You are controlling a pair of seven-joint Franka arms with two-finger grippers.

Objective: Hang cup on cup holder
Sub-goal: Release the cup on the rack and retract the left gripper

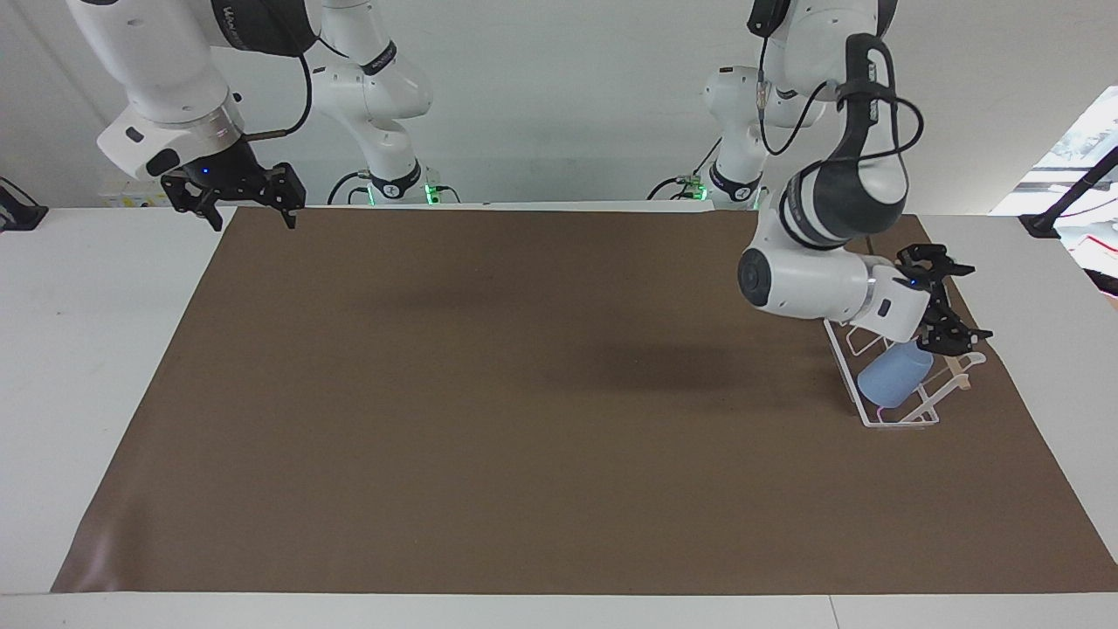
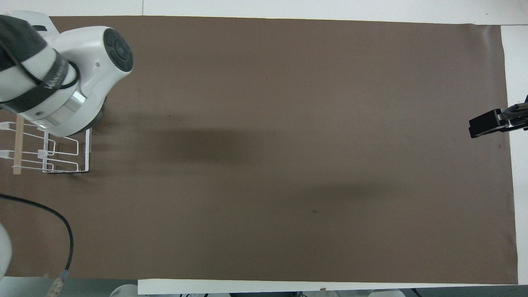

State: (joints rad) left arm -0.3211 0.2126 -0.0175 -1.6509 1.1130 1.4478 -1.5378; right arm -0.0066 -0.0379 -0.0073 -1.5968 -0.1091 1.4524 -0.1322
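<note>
The light-blue cup (image 1: 893, 374) sits tilted over a prong of the white wire cup holder (image 1: 900, 423), at the left arm's end of the table. My left gripper (image 1: 952, 295) is open and empty in the air above the holder, apart from the cup. In the overhead view the left arm covers the cup, and only the part of the holder (image 2: 62, 155) nearer to the robots shows, with its wooden rod (image 2: 17, 144). My right gripper (image 1: 253, 218) waits open and empty at the right arm's end of the table; its tip shows in the overhead view (image 2: 491, 123).
A brown mat (image 1: 489, 393) covers most of the white table (image 1: 87, 349). The holder stands near the mat's edge at the left arm's end.
</note>
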